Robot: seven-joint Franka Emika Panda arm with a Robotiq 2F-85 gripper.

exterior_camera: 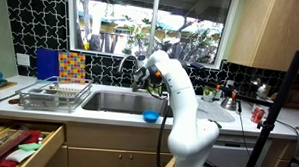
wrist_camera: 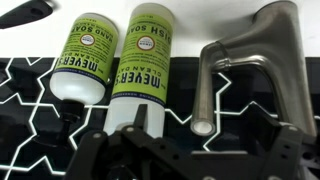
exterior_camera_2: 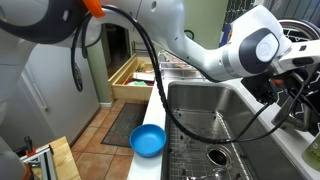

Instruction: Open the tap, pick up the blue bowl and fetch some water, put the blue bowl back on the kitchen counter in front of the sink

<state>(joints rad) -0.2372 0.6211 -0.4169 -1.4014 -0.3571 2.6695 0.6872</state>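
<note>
The tap [wrist_camera: 243,55] is brushed metal and fills the right of the wrist view, its round handle end [wrist_camera: 203,128] pointing at the camera. My gripper [wrist_camera: 195,152] is open, its dark fingers either side of the handle and close to it. In an exterior view the gripper [exterior_camera: 140,71] is at the tap behind the sink [exterior_camera: 117,100]. The blue bowl [exterior_camera: 150,118] sits on the kitchen counter [exterior_camera: 98,114] in front of the sink, apart from the gripper. The bowl [exterior_camera_2: 149,140] and the sink [exterior_camera_2: 225,118] also show in an exterior view.
Two green soap bottles [wrist_camera: 82,55] [wrist_camera: 147,60] stand beside the tap against black tiles. A wire dish rack [exterior_camera: 54,93] and a multicoloured panel [exterior_camera: 62,63] are beside the sink. A wooden drawer [exterior_camera: 22,144] is open. A can [exterior_camera: 256,115] and clutter sit on the other side.
</note>
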